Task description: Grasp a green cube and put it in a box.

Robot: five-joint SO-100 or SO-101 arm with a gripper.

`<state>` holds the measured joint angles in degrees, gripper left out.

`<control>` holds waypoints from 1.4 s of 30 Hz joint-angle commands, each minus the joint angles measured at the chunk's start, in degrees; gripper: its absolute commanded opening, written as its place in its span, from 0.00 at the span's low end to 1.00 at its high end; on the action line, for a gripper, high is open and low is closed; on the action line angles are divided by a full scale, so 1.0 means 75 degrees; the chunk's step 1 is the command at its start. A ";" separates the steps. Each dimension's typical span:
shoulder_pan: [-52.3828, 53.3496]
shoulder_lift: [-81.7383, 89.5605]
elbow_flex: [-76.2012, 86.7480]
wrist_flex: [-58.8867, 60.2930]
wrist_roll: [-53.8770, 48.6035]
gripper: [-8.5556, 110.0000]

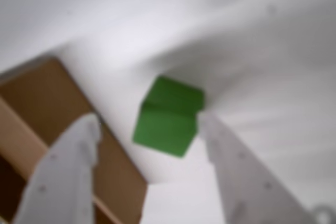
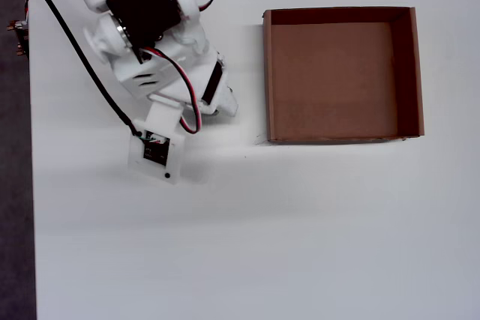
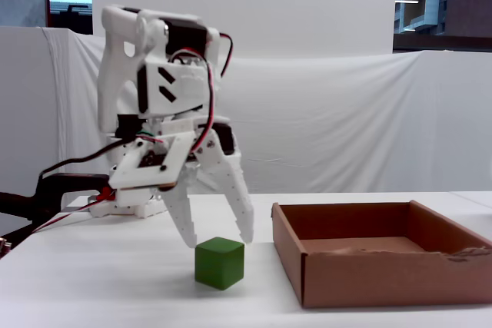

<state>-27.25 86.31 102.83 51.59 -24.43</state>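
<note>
White tabletop fills my wrist view, blurred. My claw [image 1: 149, 124] is spread wide and empty; the green cube [image 1: 169, 116] sits between the fingertips, nearer the right-hand one, with the cardboard box [image 1: 47, 103] behind the left finger. Overhead, the arm hides the cube; the box [image 2: 267, 80] lies just to the claw's left. From the fixed view, the claw [image 3: 219, 242] hovers just above the cube [image 3: 219, 263], the box [image 3: 369, 274] close beside. I judge this the approach: next I lower, centre, then close.
</note>
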 commanded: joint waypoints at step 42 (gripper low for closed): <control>-0.0094 -0.0270 0.0516 -0.0457 0.0223 0.32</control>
<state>-28.39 83.50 107.05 48.60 -22.94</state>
